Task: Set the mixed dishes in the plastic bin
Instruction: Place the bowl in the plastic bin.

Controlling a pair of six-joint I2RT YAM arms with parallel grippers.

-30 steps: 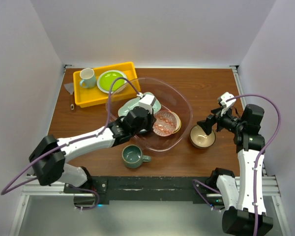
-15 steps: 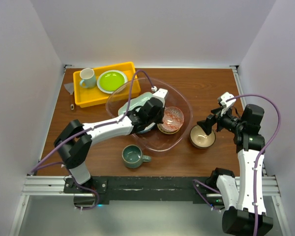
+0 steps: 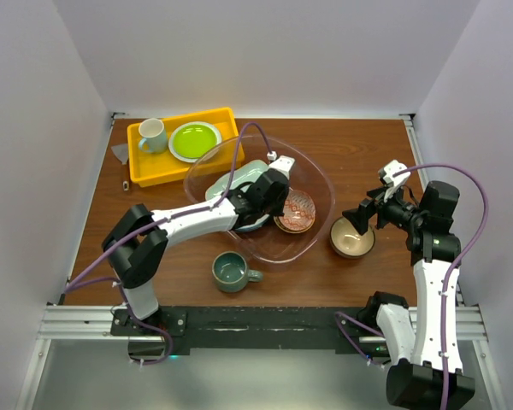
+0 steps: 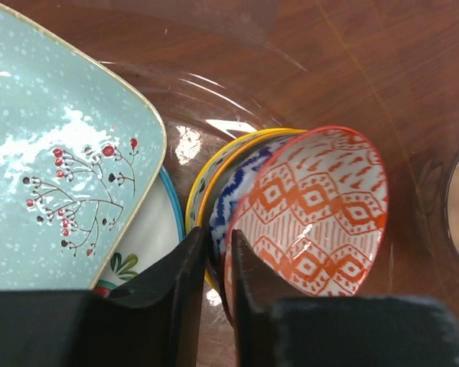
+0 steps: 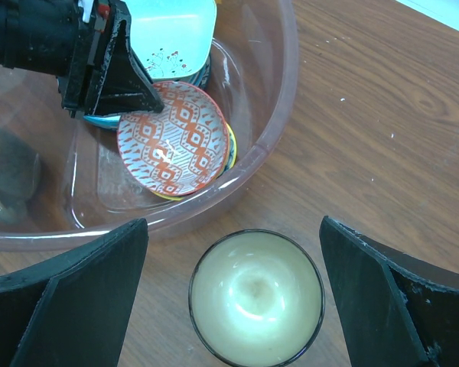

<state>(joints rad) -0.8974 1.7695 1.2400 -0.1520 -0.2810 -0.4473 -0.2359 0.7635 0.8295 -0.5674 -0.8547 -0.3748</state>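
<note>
The left gripper (image 4: 216,248) is reaching into the bin (image 5: 264,115), its fingers drawn almost together and opening to let go of the near rim of the red bowl (image 4: 314,218). That bowl is tilting on edge, leaning on a blue bowl (image 4: 233,180) that is nested in a yellow-rimmed one below it. Just beside this stack, also in the bin, the tray (image 4: 53,153) is lying over a plate (image 4: 149,241) (only a sliver of the plate is showing).

The right gripper (image 3: 360,217) is hanging over the cream bowl (image 5: 256,298), with its fingers spread wide and gripping nothing. This bowl is sitting on the table (image 5: 382,153) just outside the bin's right wall. The mug (image 3: 231,272) is standing on the table too, near the bin's front edge.
</note>
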